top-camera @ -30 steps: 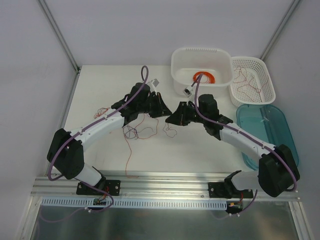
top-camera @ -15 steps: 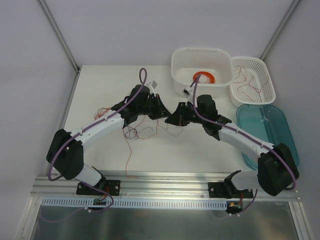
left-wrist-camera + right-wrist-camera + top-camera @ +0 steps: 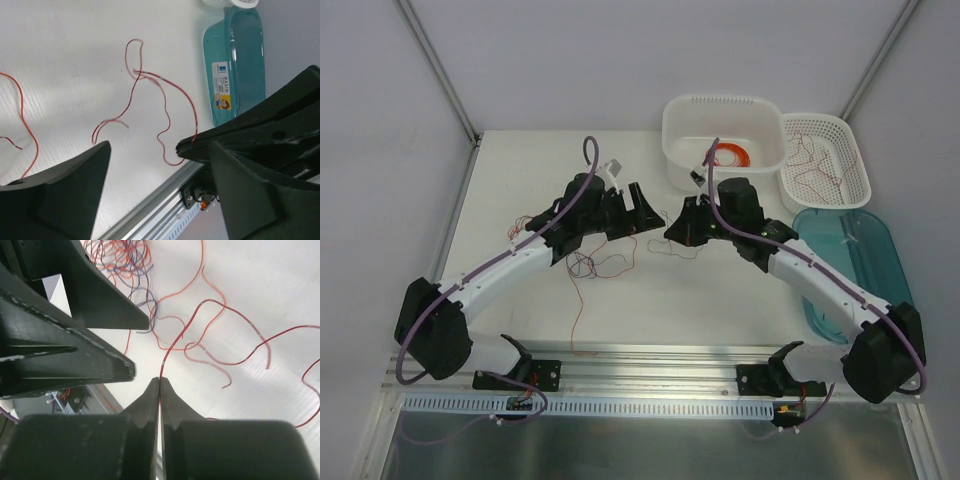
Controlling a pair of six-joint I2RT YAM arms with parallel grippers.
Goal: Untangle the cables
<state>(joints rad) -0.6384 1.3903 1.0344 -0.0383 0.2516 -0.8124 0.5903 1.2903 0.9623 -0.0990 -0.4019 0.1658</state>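
White counter point(image 3: 520, 170) carries hair-thin red and dark cables point(image 3: 588, 265), knotted between the 2 arms. Right pincer point(image 3: 160, 382) is clamped on 1 red strand point(image 3: 172, 347); left pincer point(image 3: 160, 150) gapes, holding nothing. A hard pull could tighten the knot or slip the strand.

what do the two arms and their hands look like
The left arm and right arm look alike: white tube links between bulky black joints. A purple cable runs along each. The left hand and right hand each have two matte black, wedge-shaped fingers.
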